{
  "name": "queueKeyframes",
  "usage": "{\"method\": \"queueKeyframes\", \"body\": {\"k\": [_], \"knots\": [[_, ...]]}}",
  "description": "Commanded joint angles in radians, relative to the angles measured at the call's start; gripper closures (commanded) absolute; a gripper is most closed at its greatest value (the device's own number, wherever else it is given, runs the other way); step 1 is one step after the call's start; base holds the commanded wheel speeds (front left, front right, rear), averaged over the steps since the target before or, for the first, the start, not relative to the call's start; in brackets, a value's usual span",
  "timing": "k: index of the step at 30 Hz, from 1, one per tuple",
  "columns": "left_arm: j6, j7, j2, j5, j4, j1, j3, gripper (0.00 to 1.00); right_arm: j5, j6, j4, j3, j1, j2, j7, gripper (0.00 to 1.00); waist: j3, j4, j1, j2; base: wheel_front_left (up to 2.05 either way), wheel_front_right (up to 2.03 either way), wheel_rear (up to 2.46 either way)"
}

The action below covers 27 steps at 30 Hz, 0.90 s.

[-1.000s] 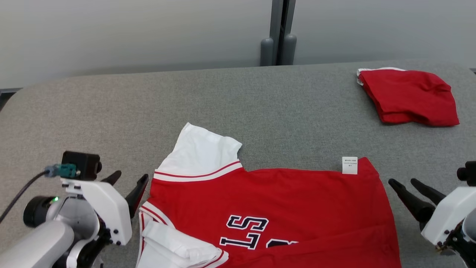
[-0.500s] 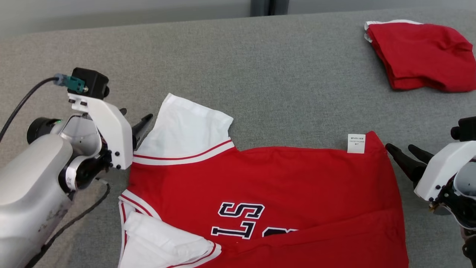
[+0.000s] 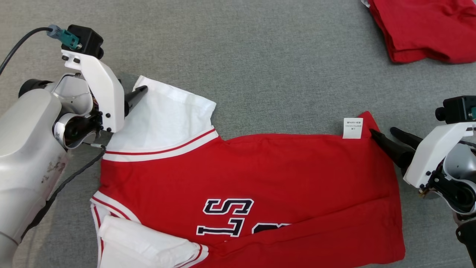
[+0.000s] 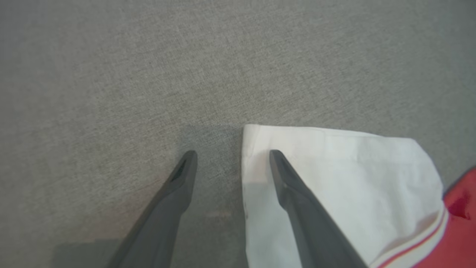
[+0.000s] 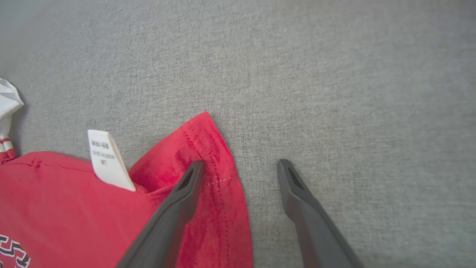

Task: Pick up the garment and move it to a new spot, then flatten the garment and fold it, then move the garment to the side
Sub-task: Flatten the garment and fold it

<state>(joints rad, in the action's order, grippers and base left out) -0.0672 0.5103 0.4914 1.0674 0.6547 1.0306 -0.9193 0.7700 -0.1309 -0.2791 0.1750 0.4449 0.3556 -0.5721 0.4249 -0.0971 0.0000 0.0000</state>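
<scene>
The red jersey point(image 3: 260, 175) is lying lengthwise, left to right, on the grey bench point(image 3: 260, 74), while the left pincer point(image 4: 233, 154) is straddling the far-left edge of its white sleeve point(image 4: 334, 167) and the right pincer point(image 5: 241, 163) its far-right hem corner point(image 5: 202, 130), both gaping wide, gripping nothing.

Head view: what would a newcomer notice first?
A red jersey lies spread on the grey surface, front centre. Open left fingers straddle the edge of its white sleeve, and open right fingers straddle its red hem corner by the label. A folded red garment sits at the far right.
</scene>
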Motion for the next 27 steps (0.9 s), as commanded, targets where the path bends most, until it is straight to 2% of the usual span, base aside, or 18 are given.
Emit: {"method": "queueKeyframes", "body": {"k": [1,9,10,11,12,13,14,15,16,18,27], "knots": [[-0.011,-0.002,-0.008,0.011,0.014,0.016,0.004,0.00,0.010,0.000,-0.011,0.021,-0.009,-0.001,-0.015,0.00,0.011,-0.012,0.0000,0.0000,0.00,0.00,0.00],[-0.049,0.016,-0.050,0.041,0.087,0.038,-0.008,0.00,0.065,0.000,0.046,0.070,-0.040,0.016,-0.045,0.00,0.002,-0.022,0.0000,0.0000,0.00,0.00,0.00],[-0.053,0.017,-0.051,0.043,0.091,0.039,-0.011,0.00,0.069,0.000,0.055,0.077,-0.041,0.020,-0.044,0.19,-0.001,-0.022,0.0000,0.0000,0.00,0.00,0.00],[-0.055,0.018,-0.052,0.044,0.095,0.040,-0.014,0.00,0.070,0.000,0.063,0.081,-0.041,0.023,-0.041,0.49,-0.004,-0.022,0.0000,0.0000,0.00,0.00,0.00],[-0.057,0.018,-0.053,0.046,0.100,0.041,-0.017,0.00,0.073,0.000,0.071,0.082,-0.042,0.026,-0.036,0.58,-0.006,-0.022,0.0000,0.0000,0.00,0.00,0.00],[-0.059,0.023,-0.057,0.052,0.107,0.040,-0.024,0.57,0.069,0.000,0.080,0.083,-0.043,0.032,-0.026,0.71,-0.010,-0.021,0.0000,0.0000,0.00,0.00,0.00],[-0.061,0.022,-0.060,0.054,0.109,0.040,-0.026,0.83,0.068,0.000,0.081,0.083,-0.043,0.033,-0.023,0.81,-0.012,-0.021,0.0000,0.0000,0.00,0.00,0.00],[-0.062,0.022,-0.062,0.056,0.110,0.039,-0.028,1.00,0.068,0.000,0.082,0.085,-0.041,0.033,-0.019,0.89,-0.014,-0.021,0.0000,0.0000,0.00,0.00,0.00],[-0.063,0.022,-0.063,0.058,0.111,0.040,-0.031,1.00,0.067,0.000,0.082,0.085,-0.038,0.034,-0.013,0.95,-0.016,-0.020,0.0000,0.0000,0.00,0.00,0.00],[-0.063,0.024,-0.065,0.065,0.111,0.041,-0.034,1.00,0.062,0.000,0.081,0.088,-0.035,0.035,-0.001,1.00,-0.019,-0.019,0.0000,0.0000,0.00,0.00,0.00],[-0.066,0.000,-0.049,0.093,0.089,0.024,-0.053,1.00,0.060,0.000,0.059,0.094,-0.032,0.038,0.061,1.00,-0.053,-0.019,0.0000,0.0000,0.00,0.00,0.00]]}}
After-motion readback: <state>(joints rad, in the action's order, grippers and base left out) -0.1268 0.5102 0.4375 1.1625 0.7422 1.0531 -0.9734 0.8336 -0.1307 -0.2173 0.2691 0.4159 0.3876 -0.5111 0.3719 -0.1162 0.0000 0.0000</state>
